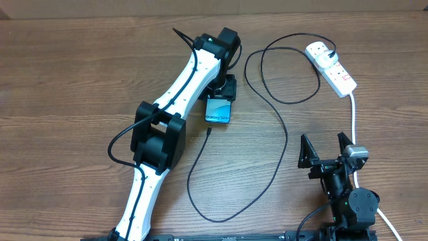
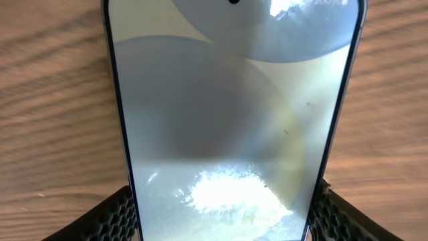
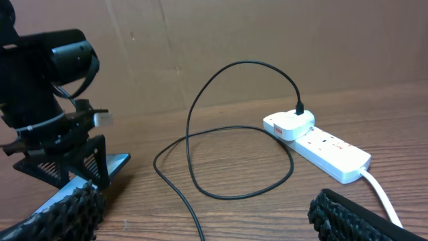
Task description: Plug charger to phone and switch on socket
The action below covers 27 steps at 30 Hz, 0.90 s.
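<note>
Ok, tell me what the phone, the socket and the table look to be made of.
Phone: glossy glass face, judging by the bright glare; dark edge probably metal or plastic. Socket: smooth white moulded plastic, slight sheen. Table: brown wood grain, matt, possibly laminate.

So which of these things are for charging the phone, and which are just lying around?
For the job:
phone, held by the left gripper
charger
socket
right gripper, open and waiting

Just there:
table
wall
</note>
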Motion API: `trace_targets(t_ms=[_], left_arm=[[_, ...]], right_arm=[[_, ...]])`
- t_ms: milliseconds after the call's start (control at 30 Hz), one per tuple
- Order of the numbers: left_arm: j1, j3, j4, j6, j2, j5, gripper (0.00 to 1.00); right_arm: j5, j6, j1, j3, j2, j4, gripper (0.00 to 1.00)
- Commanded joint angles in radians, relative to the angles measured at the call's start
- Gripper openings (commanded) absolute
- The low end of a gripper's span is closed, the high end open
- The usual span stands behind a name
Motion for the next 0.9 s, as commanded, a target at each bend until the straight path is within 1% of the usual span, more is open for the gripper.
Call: trace_targets(t_ms=[0,167,267,400,433,533,600,700,867], left_arm=[[0.025,0.047,-0.032,-0.014,-0.007,0.202,0.65],[0.068,0.047,-0.059,-0.013,-0.007,0.479,0.64],[0.092,0.047,-0.065,-0.004,-0.007,0.605,0.64],[0.132,0.047,-0.059,-0.003,-0.007,0.834,0.64],[0.154,0.047,-0.049,-0.002,-0.007,0.938,0.63],[0.199,0.047,-0.019,-0.003,-0.007,1.157,0.63],[0.226,0.047,0.007,-0.009,-0.007,1.271,0.63],[0.277,0.047,0.047,-0.072,-0.007,1.373,0.64],[0.344,0.047,0.050,-0.140,-0.007,1.447,0.64]], right_arm=[[0.006,0.004,0.005,-0.007,-0.011,0.005,1.00],[0.006,0.004,0.005,-0.007,-0.011,0.005,1.00],[0.006,0.004,0.005,-0.007,-0.011,0.005,1.00],[0.006,0.004,0.005,-0.007,-0.011,0.005,1.00],[0.006,0.004,0.005,-0.007,-0.011,0.005,1.00],[0.006,0.004,0.005,-0.007,-0.011,0.004,1.00],[0.006,0.004,0.005,-0.007,-0.011,0.005,1.00],[0.006,0.004,0.005,-0.007,-0.011,0.005,1.00],[0.006,0.004,0.005,-0.007,-0.011,0.005,1.00]])
